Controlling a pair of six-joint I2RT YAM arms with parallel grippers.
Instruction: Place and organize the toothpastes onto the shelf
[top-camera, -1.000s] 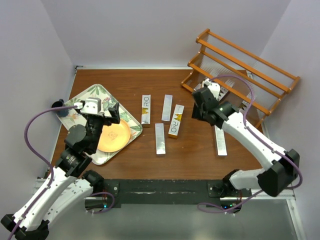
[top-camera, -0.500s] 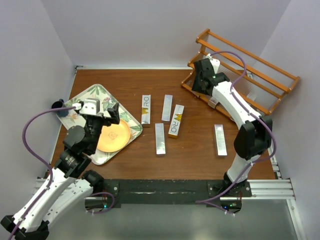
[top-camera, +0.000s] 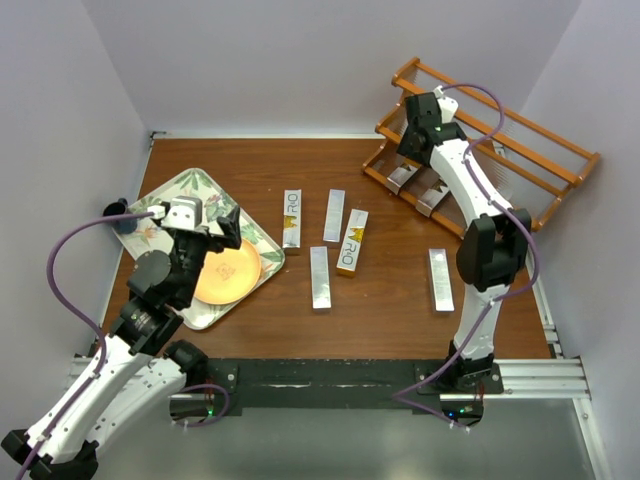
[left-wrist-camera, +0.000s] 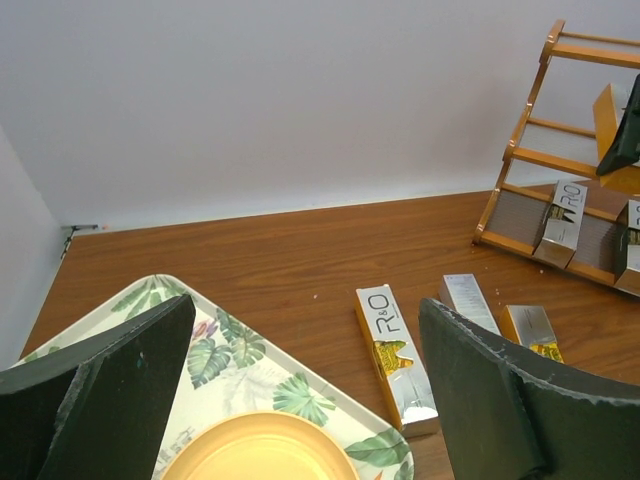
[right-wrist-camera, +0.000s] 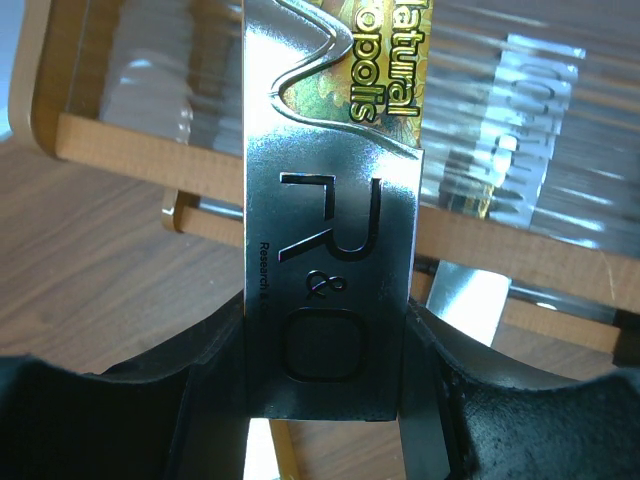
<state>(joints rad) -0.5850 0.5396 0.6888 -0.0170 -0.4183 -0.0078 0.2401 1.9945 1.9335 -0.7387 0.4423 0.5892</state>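
Note:
My right gripper (right-wrist-camera: 325, 365) is shut on a silver toothpaste carton (right-wrist-camera: 330, 240) lettered "R&O" and holds it in front of the orange-brown shelf (right-wrist-camera: 130, 150). In the top view this gripper (top-camera: 414, 143) is at the shelf's (top-camera: 520, 150) left end. Two cartons (top-camera: 402, 178) (top-camera: 432, 198) lean on the lowest tier. Several cartons lie on the table: (top-camera: 292, 218), (top-camera: 334, 215), (top-camera: 351, 242), (top-camera: 320, 277), (top-camera: 440, 280). My left gripper (top-camera: 208, 228) is open and empty above the tray. Its view shows cartons (left-wrist-camera: 395, 355) (left-wrist-camera: 468, 298) and the shelf (left-wrist-camera: 528, 158).
A leaf-patterned tray (top-camera: 170, 195) with an orange plate (top-camera: 228, 272) sits at the left, under my left gripper; it also shows in the left wrist view (left-wrist-camera: 225, 345). Walls close the table at the back and both sides.
My right arm has swung from over the table up to the shelf's left end with the carton in its gripper. The left arm has not moved.

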